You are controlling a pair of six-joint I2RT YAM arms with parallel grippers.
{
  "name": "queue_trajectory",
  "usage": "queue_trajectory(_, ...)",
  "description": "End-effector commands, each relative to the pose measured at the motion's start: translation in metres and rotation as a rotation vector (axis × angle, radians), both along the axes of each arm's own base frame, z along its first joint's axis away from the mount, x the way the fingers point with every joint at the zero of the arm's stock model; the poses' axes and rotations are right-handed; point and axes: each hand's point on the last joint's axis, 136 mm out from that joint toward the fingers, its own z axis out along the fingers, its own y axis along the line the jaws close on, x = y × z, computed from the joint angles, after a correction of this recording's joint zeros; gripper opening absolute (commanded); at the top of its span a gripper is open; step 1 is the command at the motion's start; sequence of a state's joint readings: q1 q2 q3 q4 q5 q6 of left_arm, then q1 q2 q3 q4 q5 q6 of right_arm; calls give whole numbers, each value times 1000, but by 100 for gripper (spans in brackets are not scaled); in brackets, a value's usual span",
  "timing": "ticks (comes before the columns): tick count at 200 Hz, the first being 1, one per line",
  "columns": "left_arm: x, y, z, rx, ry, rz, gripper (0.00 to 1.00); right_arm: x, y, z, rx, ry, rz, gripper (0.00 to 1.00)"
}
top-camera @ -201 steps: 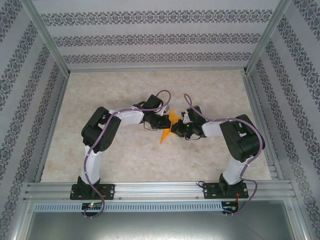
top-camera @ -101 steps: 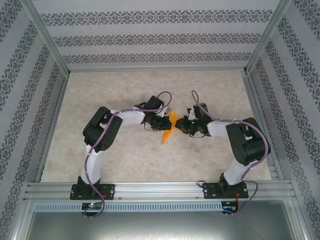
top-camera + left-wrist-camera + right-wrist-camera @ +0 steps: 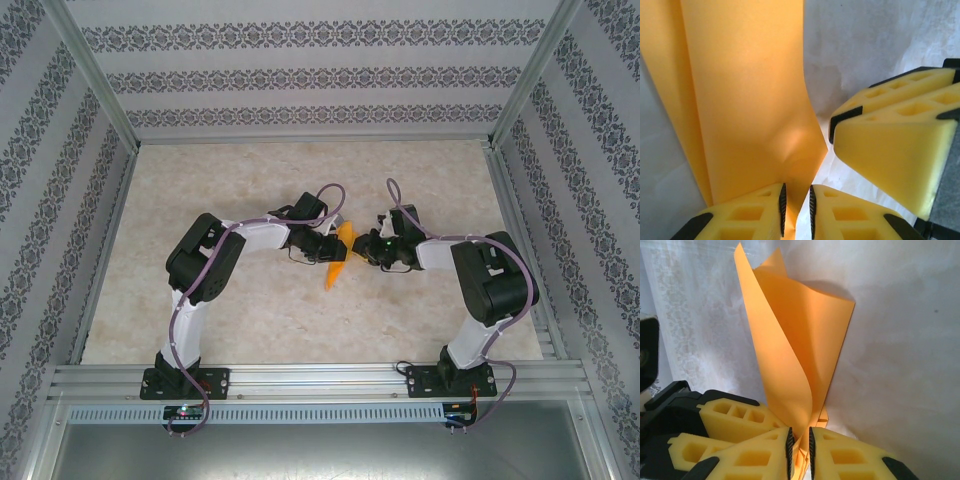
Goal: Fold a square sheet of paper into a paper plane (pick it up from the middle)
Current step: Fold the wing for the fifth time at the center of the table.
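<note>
Orange-yellow paper (image 3: 337, 265) stands upright betw. L & R jaws.

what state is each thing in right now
folded paper, doubled into layers, its edge between the two grippers' fingertips
left gripper, jaws a narrow gap apart with the paper's edge between them, grip unclear
right gripper, slightly open around the paper's lower edge
</note>
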State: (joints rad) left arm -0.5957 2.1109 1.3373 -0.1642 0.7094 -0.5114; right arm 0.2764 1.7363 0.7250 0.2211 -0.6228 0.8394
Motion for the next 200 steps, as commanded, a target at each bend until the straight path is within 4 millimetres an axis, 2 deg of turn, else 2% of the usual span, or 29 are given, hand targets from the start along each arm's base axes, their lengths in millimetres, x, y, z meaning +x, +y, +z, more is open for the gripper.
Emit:
queue_trajectory(1,-5,-8,5,-40,-38,-53,25,10,3,7,21,-23,9,22)
queue_trajectory(61,-3,-8,3,-38,-39,-45,21,2,-2,-4,-16,40,2,24)
queue_trajectory(101,-3,-8,0,-33,-34,-45,17,-3,-11,1,-72,26,-6,30)
queue_trajectory(128,-3,-8,-1,-33,-32,-45,16,-7,-13,-2,-85,42,-9,32)
queue_trajectory(164,-3,-9,-1,-38,-30,-44,16,-3,3,0,-24,47,16,32)
queue_trajectory(200,-3,-9,2,-39,-35,-44,16,-4,11,-2,-2,57,31,26)
